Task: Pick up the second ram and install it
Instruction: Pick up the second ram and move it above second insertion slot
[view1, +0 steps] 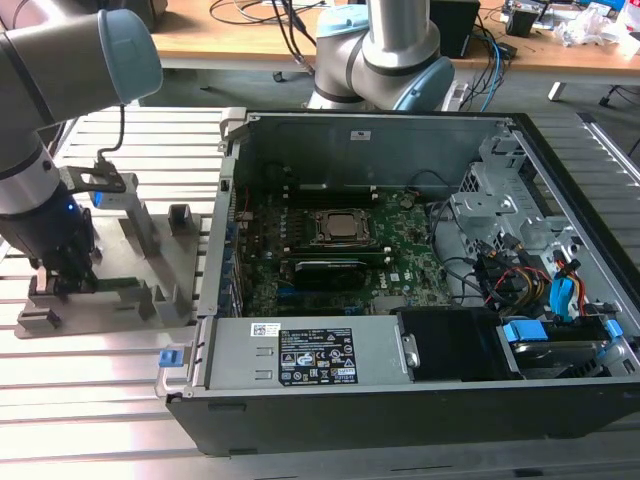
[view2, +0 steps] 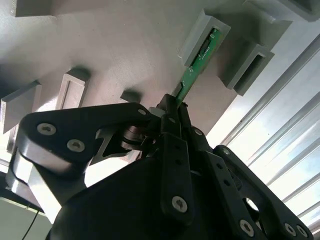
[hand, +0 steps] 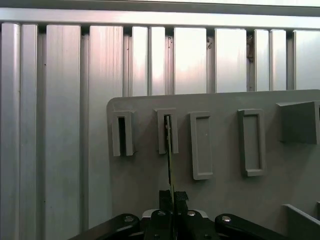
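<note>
Item: ram stick (view2: 198, 61), a slim green board standing on its long edge in the grey tray (view1: 165, 300); far end seated in a slotted post (view2: 192, 40), near end between the claw's fingers. Claw (view2: 172, 106): jaws drawn almost together and clamped on the two flat faces of the stick near its end; nothing else held. Position, exterior view: claw and tray sit on the slatted metal table (view1: 100, 410) at 9 o'clock of the open computer case (view1: 380, 420); the motherboard (view1: 405, 270) inside the case is well apart from the stick. Orientation: long axis runs along the tray floor, straight from the claw to the post, with the far end pointing away from the claw; in the first wrist view it reads edge-on as a thin dark line. Step in hand, judged: the pick-up, with the grip taken but the stick not yet out of the tray; installation not begun. Requirement, judged: a withdrawal straight out of the post's slot, board kept square — any tilt could bind the seated end against the slot walls.
</note>
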